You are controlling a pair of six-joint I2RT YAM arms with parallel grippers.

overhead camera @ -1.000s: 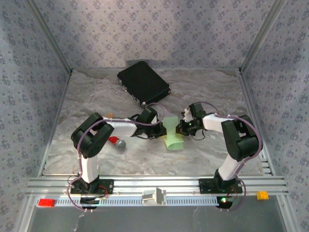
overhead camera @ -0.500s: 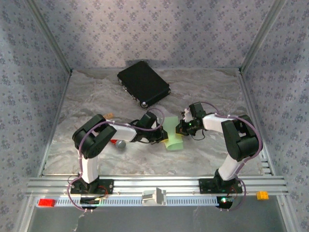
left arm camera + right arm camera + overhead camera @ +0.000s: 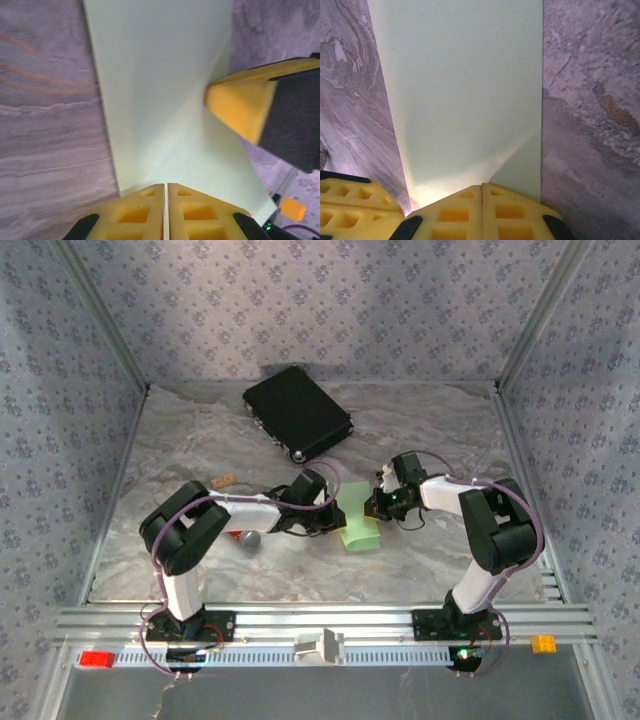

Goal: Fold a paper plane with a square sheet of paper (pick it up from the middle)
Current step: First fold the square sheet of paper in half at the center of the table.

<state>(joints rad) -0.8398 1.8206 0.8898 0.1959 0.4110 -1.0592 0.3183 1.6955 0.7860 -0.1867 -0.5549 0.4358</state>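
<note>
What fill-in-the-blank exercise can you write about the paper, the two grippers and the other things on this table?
The thin sheet of paper held between the arms is light ___ in colour. The left gripper and the right gripper are both ___ on this paper. The rectangular case behind the paper is ___. The red-handled tool with a grey head lies beside the ___ arm.
Missing words: green; shut; black; left.

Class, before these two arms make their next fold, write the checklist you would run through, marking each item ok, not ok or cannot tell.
1. The left gripper is shut on the square sheet of paper: ok.
2. The right gripper is shut on the sheet's other side: ok.
3. Sheet lifted off the table: cannot tell.
4. The black case lies apart from the sheet: ok.
5. The red-handled tool lies apart from the sheet: ok.
</note>
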